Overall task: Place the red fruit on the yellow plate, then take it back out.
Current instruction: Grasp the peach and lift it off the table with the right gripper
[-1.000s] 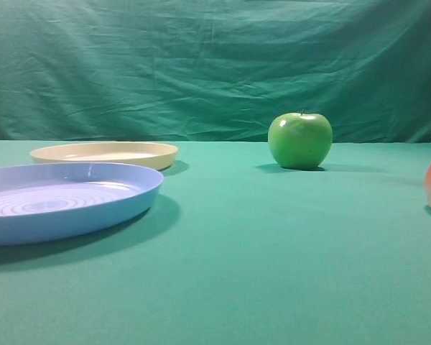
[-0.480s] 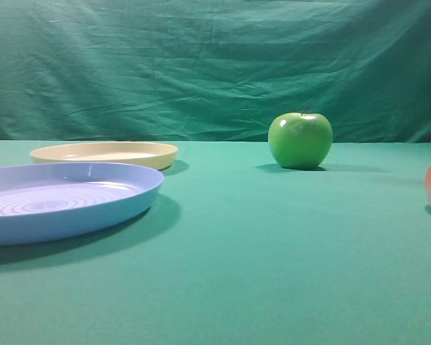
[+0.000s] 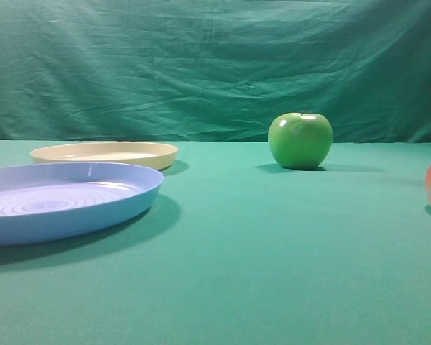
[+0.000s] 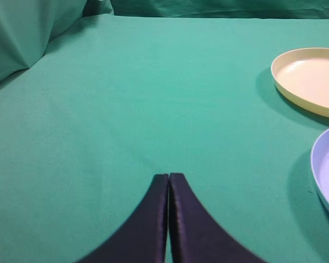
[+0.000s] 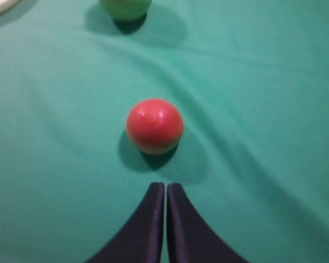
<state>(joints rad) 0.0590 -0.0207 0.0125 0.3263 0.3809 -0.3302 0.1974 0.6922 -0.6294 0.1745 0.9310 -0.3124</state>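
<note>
Nothing has moved since the earlier frames: both plates, the green apple and the fruit sit exactly where they were on the table (image 3: 273,273).

Right jaws (image 5: 165,189) are pressed fully together, their dark tips meeting in a thin seam, and they hold nothing. Just ahead of those tips, on the same line and not touching them, rests the fruit (image 5: 154,125) on the green cloth; in the high view only its edge shows at the right border. Farther ahead and a little to the left of the jaws' line sits the apple (image 5: 125,8), well apart from the fruit.

Left jaws (image 4: 168,181) are likewise closed tight and empty, with bare cloth in front of them. Ahead and off to their right lies the blue plate (image 4: 324,170), and beyond it the yellow plate (image 4: 310,79), empty.

As a guess, the fruit is smooth, glossy and firm, probably a light plastic model, so it may roll or squirt out of a pinch. The jaws would need to part wide first, then close across its widest middle, low enough to straddle the equator, with moderate squeeze. It looks unlikely to bruise or break.
</note>
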